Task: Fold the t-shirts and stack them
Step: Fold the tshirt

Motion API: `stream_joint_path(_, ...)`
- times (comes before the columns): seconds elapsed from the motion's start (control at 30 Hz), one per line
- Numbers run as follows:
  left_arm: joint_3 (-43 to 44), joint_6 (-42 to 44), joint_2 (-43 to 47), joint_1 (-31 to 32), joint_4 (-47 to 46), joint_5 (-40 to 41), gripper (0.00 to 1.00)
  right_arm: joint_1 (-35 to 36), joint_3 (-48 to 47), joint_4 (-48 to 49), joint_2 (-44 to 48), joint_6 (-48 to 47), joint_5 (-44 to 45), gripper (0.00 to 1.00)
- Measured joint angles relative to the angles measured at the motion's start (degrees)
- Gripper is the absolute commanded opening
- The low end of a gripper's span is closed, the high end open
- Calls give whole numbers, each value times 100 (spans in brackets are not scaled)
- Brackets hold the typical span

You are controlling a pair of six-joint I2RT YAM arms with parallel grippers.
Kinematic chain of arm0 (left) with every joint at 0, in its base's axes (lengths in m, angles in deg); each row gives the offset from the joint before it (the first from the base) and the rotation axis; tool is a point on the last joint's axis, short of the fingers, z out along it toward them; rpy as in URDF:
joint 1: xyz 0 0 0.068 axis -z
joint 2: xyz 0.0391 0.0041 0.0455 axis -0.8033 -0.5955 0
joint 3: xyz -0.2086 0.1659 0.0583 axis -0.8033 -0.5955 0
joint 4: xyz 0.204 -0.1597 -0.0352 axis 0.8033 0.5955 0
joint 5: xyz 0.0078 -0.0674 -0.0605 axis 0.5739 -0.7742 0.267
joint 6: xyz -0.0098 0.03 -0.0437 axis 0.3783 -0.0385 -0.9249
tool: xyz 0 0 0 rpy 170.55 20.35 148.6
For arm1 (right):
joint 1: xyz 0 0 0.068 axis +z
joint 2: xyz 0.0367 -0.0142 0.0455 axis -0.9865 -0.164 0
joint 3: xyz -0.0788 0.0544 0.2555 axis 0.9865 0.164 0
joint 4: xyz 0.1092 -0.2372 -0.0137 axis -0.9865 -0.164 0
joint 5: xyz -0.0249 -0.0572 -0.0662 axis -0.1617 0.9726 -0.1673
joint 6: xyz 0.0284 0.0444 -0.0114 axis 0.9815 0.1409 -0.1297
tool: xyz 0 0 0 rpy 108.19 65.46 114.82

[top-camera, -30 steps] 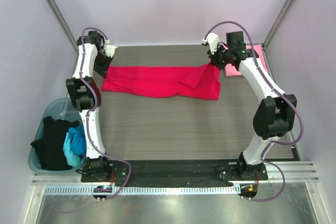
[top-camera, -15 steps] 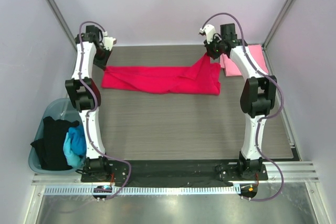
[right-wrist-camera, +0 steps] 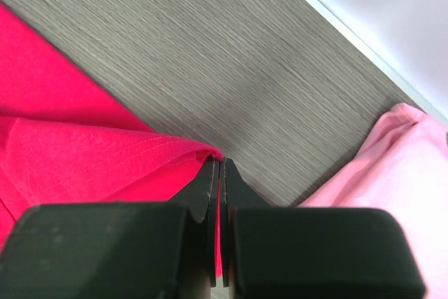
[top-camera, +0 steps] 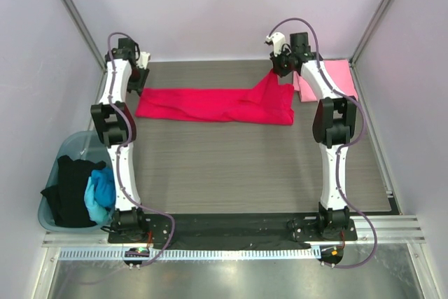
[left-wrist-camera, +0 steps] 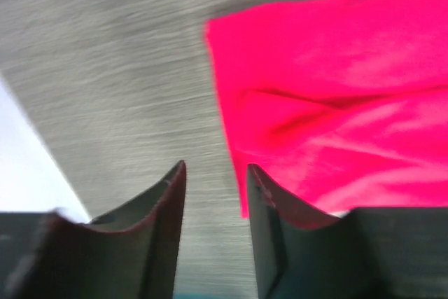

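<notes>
The crimson red t-shirt [top-camera: 217, 106] lies as a long strip across the far part of the table, its right end lifted. My right gripper [top-camera: 278, 69] is shut on that raised hem [right-wrist-camera: 203, 150], red cloth pinched between the jaws. My left gripper [left-wrist-camera: 215, 173] stands open above the bare table just off the shirt's left end [left-wrist-camera: 329, 103], with nothing between its fingers. A folded light pink t-shirt [top-camera: 329, 80] lies at the far right, also showing in the right wrist view as pink cloth [right-wrist-camera: 392, 166]. Black [top-camera: 68, 190] and bright blue [top-camera: 100, 194] t-shirts sit in a bin.
A pale blue bin [top-camera: 59, 155] stands off the table's left edge beside the left arm. Walls close in the table's far edge and sides. Bare wood-grain table [top-camera: 231, 166] spreads between the red shirt and the arm bases.
My left gripper has let go of the red shirt's left end and opened. The right gripper has carried its held end farther back and slightly left.
</notes>
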Motion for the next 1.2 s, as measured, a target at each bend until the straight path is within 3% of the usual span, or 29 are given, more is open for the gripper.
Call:
stream_joint_path(0.13,-291,-262,223,-9,-310,365,50,0,-7,61,-44,127,22,1)
stream_joint_path(0.3,-1244,-179,1084,26,-387,243,32,0,-33,142,-44,256,26,2)
stream_joint_path(0.4,-1263,-96,1239,74,-162,146,29,0,-57,168,-44,308,22,2)
stream_joint_path(0.77,-1287,-186,531,116,483,22,44,0,-98,212,-44,463,-22,2)
stream_joint_path(0.93,-1270,-208,339,118,494,72,43,0,-98,212,-44,492,-37,2)
stream_joint_path(1.03,-1217,-214,227,118,496,98,32,-2,-98,214,-44,490,-39,2)
stream_joint_path(1.13,-1196,-203,101,118,503,118,3,-7,-98,212,-44,490,-37,1)
stream_joint_path(1.2,-1200,-227,52,138,505,114,0,-20,-98,214,-44,498,-35,1)
